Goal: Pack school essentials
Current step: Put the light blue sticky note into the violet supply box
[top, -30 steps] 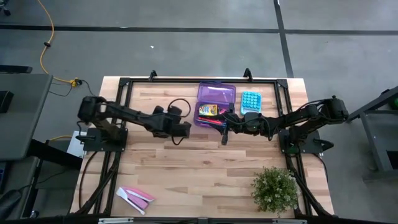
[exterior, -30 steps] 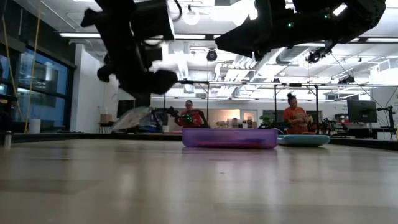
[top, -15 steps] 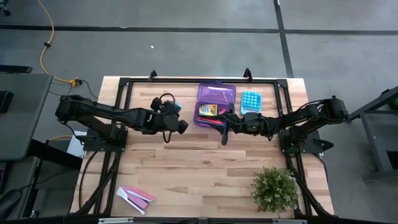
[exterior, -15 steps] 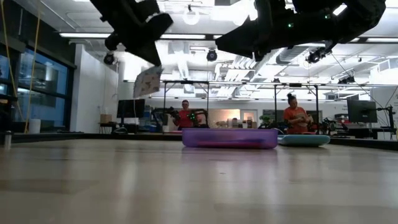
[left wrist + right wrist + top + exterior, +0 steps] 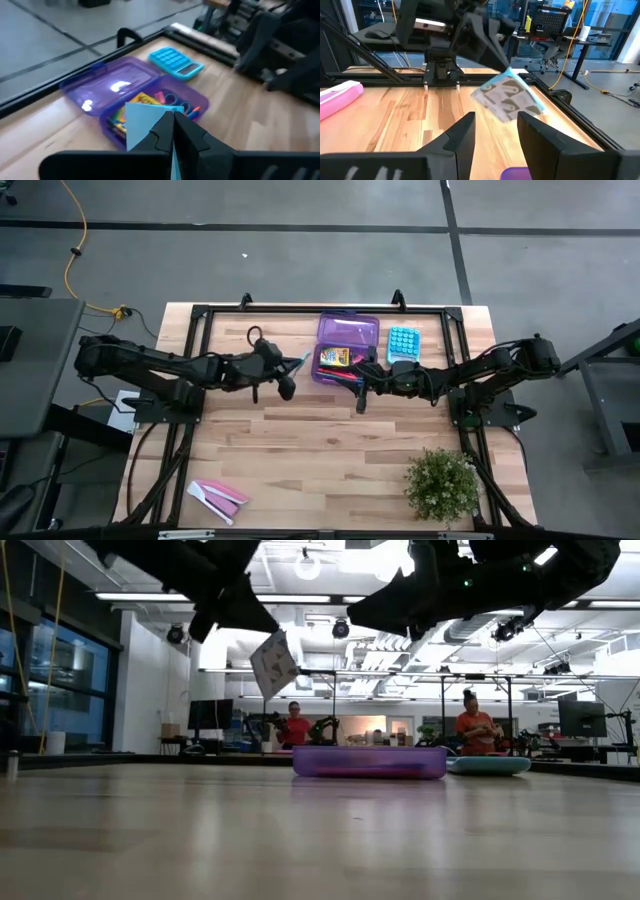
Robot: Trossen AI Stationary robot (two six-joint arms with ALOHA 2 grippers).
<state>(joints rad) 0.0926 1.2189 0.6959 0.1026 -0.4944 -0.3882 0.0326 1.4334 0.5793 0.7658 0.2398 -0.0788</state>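
Note:
My left gripper (image 5: 288, 383) is up in the air just left of the open purple pencil case (image 5: 346, 350), shut on a thin light-blue card (image 5: 299, 363) with a grey patterned back (image 5: 507, 100). The card also shows in the low view (image 5: 274, 664), high above the table. The case's tray holds the yellow crayon box (image 5: 335, 357), blue-handled scissors (image 5: 172, 100) and pens (image 5: 347, 378). My right gripper (image 5: 361, 392) hovers open at the case's near right corner (image 5: 495, 132). My left gripper pinches the card between its two shut fingers (image 5: 172, 134) at one edge (image 5: 159, 120). The card is lifted clear, sticking out beyond the fingertips toward the case and tilted on edge (image 5: 274, 664).
A light-blue calculator (image 5: 402, 343) lies right of the case. A potted plant (image 5: 442, 483) stands at the near right, and a pink and white stapler lies at the near left. A black frame (image 5: 300, 310) runs along the far edge. People sit in the room beyond (image 5: 476, 730).
My left gripper has risen and turned while its arm drew back toward the left edge. The card has been lifted well above the table and swung toward the pencil case. My right arm has kept still.

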